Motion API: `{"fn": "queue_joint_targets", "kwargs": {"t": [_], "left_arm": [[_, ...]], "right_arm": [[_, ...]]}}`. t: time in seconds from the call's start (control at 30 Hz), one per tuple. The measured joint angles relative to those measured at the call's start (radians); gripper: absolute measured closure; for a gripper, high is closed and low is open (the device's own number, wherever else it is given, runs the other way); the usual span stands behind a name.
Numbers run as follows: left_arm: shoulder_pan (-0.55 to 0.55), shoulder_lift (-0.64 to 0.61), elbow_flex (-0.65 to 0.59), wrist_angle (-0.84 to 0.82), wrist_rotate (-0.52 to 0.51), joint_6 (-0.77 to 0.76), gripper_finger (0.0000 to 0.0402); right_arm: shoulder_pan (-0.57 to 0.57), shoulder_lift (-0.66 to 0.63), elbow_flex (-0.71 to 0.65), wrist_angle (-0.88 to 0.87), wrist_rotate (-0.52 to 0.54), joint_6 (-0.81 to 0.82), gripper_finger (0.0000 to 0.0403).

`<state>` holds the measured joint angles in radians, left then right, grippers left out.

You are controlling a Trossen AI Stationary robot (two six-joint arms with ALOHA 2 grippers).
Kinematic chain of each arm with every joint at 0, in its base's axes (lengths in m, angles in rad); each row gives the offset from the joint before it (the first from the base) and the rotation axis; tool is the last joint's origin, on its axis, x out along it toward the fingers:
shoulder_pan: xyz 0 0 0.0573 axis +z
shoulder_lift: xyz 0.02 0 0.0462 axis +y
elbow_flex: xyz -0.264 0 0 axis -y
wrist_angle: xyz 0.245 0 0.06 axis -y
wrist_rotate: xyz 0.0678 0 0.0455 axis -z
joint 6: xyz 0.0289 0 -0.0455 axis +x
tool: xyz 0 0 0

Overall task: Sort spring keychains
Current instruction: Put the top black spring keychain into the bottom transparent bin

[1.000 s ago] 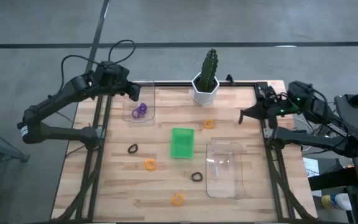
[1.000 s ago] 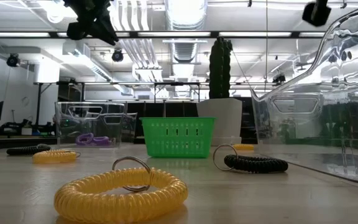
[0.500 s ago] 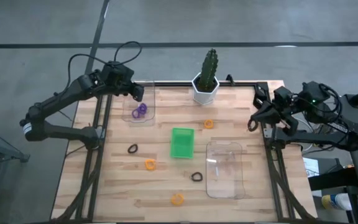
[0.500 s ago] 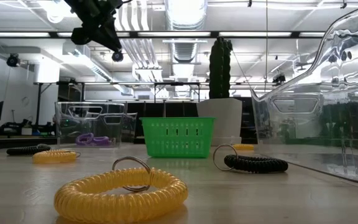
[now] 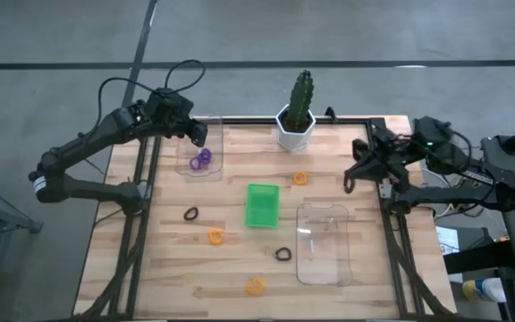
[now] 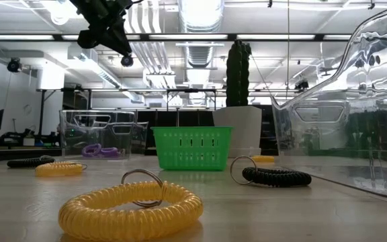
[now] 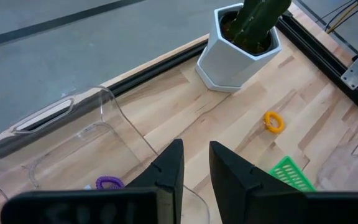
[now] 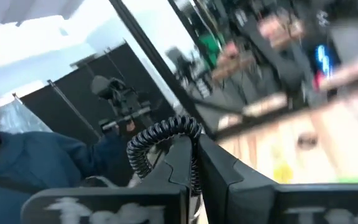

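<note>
Spring keychains [image 5: 215,236] are seen scattered from above; purple ones [image 5: 202,158] lie in a clear tray [image 5: 215,143] under the left gripper [image 5: 195,136]. In the right wrist view, a black coiled keychain [image 8: 160,137] is clamped in the right gripper [image 8: 194,163]. The left gripper's fingers [image 7: 169,168] are slightly parted, empty.

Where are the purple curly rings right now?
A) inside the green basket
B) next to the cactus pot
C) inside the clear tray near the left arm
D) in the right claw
C: the purple rings lie inside the clear tray at the table's far left corner, just below the left claw.
</note>
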<state>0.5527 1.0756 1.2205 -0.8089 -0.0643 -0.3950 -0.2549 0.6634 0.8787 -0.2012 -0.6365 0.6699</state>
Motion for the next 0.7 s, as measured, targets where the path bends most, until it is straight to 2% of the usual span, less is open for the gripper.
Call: {"fn": "queue_joint_targets", "kwargs": {"t": [0.3,0.5,0.7], "left_arm": [[-0.002,0.000,0.000,0.000,0.002,-0.001,0.0333],[-0.002,0.000,0.000,0.000,0.002,-0.001,0.0333],[-0.002,0.000,0.000,0.000,0.001,-0.002,0.0333]], "right_arm": [[0.136,0.108,-0.001,-0.264,0.012,0.225,0.0390],[0.285,0.188,-0.001,-0.292,0.043,0.403,0.0390],[0.426,0.271,0.000,-0.320,0.146,0.537,0.0390]]}}
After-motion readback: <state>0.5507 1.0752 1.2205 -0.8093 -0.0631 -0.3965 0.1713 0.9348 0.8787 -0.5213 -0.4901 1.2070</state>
